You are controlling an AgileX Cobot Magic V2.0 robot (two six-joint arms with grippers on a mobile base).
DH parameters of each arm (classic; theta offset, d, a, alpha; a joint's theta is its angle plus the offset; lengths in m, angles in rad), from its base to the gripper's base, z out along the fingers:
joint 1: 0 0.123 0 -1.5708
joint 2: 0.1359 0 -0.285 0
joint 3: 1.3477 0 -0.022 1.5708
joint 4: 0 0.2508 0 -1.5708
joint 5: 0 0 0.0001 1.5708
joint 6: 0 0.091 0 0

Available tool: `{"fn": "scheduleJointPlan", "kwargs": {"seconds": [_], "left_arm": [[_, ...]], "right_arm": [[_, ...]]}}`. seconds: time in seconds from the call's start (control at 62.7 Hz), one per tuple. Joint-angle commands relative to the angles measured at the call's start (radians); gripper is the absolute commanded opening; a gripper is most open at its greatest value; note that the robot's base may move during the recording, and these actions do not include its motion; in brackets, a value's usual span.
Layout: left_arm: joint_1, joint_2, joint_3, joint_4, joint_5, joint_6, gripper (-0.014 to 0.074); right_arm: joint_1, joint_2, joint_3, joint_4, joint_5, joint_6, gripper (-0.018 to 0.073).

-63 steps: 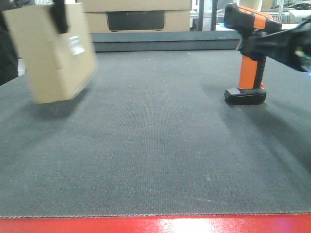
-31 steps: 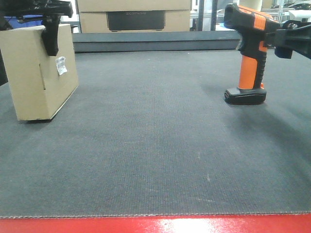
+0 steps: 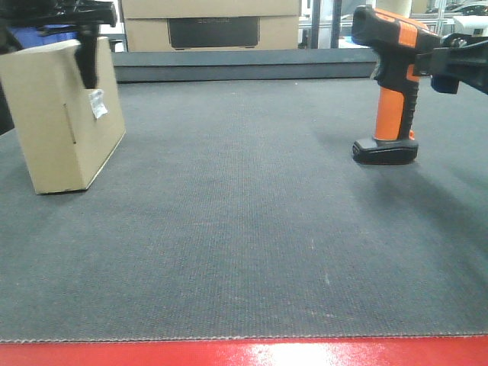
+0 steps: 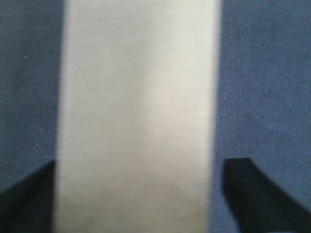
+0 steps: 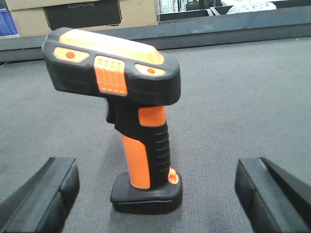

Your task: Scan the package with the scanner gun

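The package, tilted at nine o'clock on the grey mat, could slip or topple, since the left gripper straddles its top with jaws spread wide. The scanner gun stands upright at two o'clock; the right gripper, jaws spread, could knock it over. One package, one scanner, two grippers, two background boxes

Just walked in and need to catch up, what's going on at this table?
The left gripper is over the package, fingers apart on either side of it; whether they touch is unclear. The box looks slightly tilted on the mat. The scanner gun stands upright, with the right gripper open around it, not yet gripping.
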Motion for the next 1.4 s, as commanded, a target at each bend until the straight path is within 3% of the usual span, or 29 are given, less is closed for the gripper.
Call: {"fn": "scheduleJointPlan", "kwargs": {"seconds": [0.0,0.144,0.335,0.527,0.686,0.83,0.926,1.053,1.133,1.277,1.389], "left_arm": [[-0.003,0.003,-0.008,-0.008,-0.009,-0.007,0.0613],[-0.009,-0.025,-0.007,0.003,-0.004,-0.007,0.0598],[-0.042,-0.136,-0.007,0.093,0.024,-0.008,0.0542],[-0.044,-0.282,-0.003,0.081,0.054,-0.008,0.0325],[-0.044,-0.395,0.065,0.085,0.041,-0.008,0.0212],[-0.031,-0.523,0.234,0.088,-0.107,-0.008,0.0043],[0.014,-0.602,0.339,0.085,-0.201,-0.044,-0.01],[0.117,-0.694,0.486,0.054,-0.32,-0.06,-0.0111],[0.183,-0.743,0.583,-0.003,-0.392,-0.046,-0.0111],[0.227,-0.831,0.759,-0.112,-0.541,0.106,-0.0111],[0.227,-0.918,0.907,-0.182,-0.677,0.203,-0.0111]], "right_arm": [[-0.004,-0.009,0.004,0.004,-0.014,0.001,0.0561],[-0.004,-0.009,0.004,0.004,-0.013,0.001,0.0561],[-0.004,-0.009,0.004,0.004,-0.013,0.001,0.0561],[-0.004,-0.074,0.004,0.004,0.063,0.001,0.0561],[-0.004,-0.174,0.004,0.004,0.198,0.001,0.0559],[-0.004,-0.277,0.004,0.004,0.28,0.001,0.0559],[-0.004,-0.359,0.004,0.004,0.361,0.001,0.0547],[-0.004,-0.452,0.004,0.004,0.488,0.001,0.0424],[-0.004,-0.51,0.004,0.004,0.561,0.001,0.0274],[-0.004,-0.596,0.004,0.004,0.662,-0.004,-0.005],[-0.004,-0.648,0.004,0.004,0.724,-0.009,-0.0131]]}}
